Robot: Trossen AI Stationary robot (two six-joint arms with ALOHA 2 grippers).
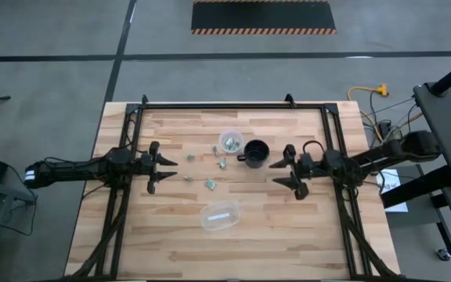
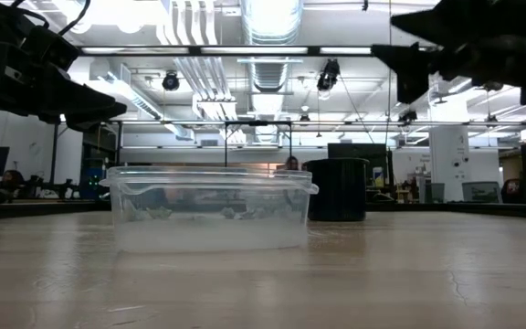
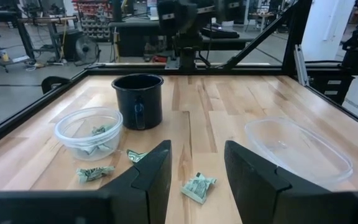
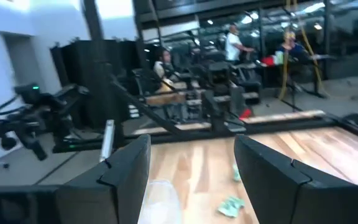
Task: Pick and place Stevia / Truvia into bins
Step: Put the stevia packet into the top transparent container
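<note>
High view: my left gripper (image 1: 163,168) hangs over the table's (image 1: 288,243) left part, fingers spread, holding nothing.
My right gripper (image 1: 283,173): just right of the black mug (image 1: 256,151), fingers apart, empty.
Writing: none legible on any packet.
Stevia / Truvia packets (image 1: 210,184): small, crumpled, green-and-white; several lie loose between my grippers, and some sit in the cup.
Round clear cup (image 1: 231,142): touching the mug's left side.
Oval clear tub (image 1: 219,216): nearer, apart from the packets.
</note>
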